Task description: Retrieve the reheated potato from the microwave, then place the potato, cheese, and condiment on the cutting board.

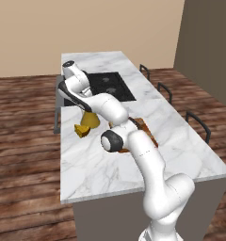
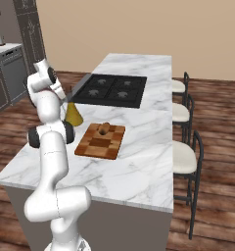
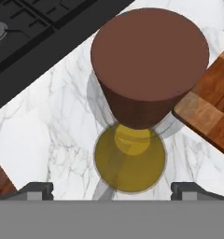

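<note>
Directly under the hand (image 3: 112, 189), whose fingers stand spread wide and grasp nothing, the condiment (image 3: 142, 84) stands upright on the marble surface (image 3: 53, 126). Cheese (image 1: 82, 131) lies just beside it; potato (image 2: 104, 129) rests on the board (image 2: 101, 141); stove (image 2: 109, 89) nearby.

White arm (image 1: 152, 174) — dark joints.

Potato (image 2: 105, 128) on cutting board (image 2: 101, 140), condiment (image 2: 73, 114) beside board, cheese (image 1: 82, 130) near condiment
</note>
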